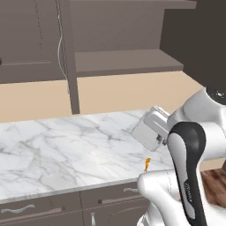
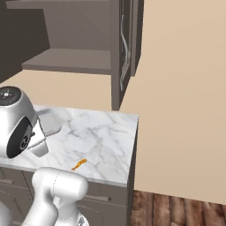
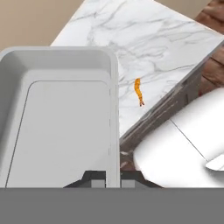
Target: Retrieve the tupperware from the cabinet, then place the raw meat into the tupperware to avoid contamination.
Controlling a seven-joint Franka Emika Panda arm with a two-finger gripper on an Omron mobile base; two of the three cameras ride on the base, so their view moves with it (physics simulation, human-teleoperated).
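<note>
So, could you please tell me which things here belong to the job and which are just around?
Belongs to the job:
- tupperware, held by its rim in the shut pincer, above the counter
- raw meat, lying on the marble near the front edge
- cabinet, open, shelf bare

Just around:
- marble counter
- low drawers
- wooden floor

Opaque matt plastic tupperware (image 3: 65, 118), glossy veined marble counter (image 1: 66, 150), wooden floor (image 2: 176, 207).

marble counter (image 1: 66, 150), low drawers (image 1: 39, 212), wood floor (image 2: 176, 207)
</note>
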